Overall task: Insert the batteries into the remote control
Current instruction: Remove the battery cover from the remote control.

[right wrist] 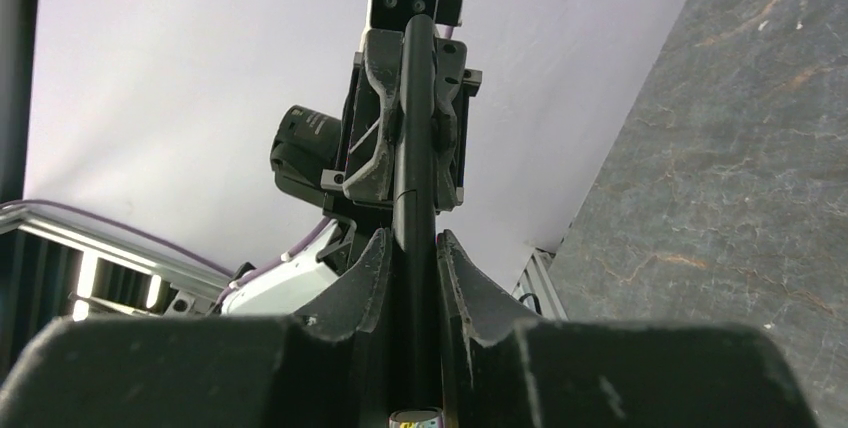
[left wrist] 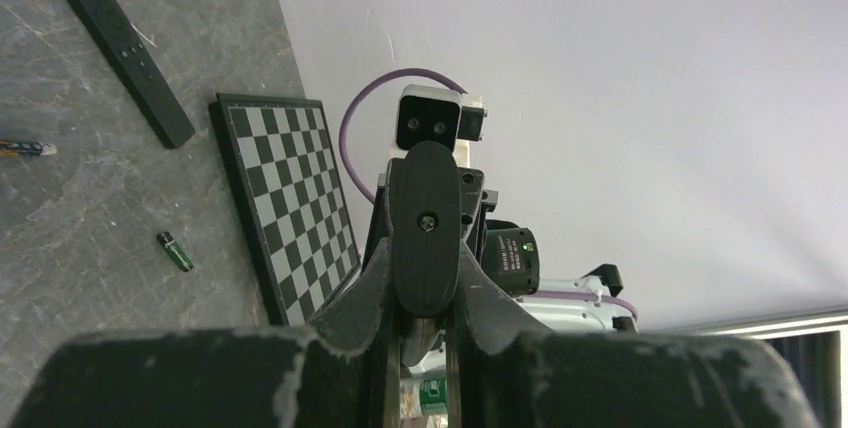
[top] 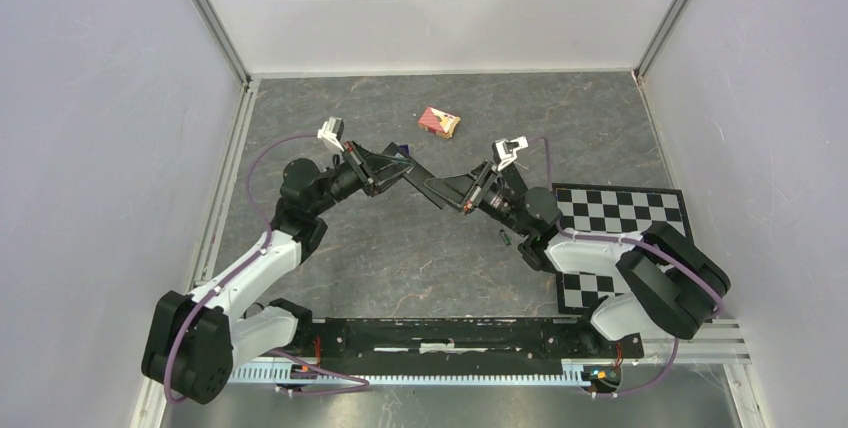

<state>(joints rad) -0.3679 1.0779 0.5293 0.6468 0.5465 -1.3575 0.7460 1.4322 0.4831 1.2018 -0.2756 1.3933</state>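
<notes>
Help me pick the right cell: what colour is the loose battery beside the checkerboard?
The battery is dark green, clearest in the left wrist view.

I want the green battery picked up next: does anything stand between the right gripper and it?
Nothing lies on or against the green battery; it sits alone on the table near the chequerboard. But the right gripper is shut on a long black bar that the left gripper also holds, so its jaws are taken.
</notes>
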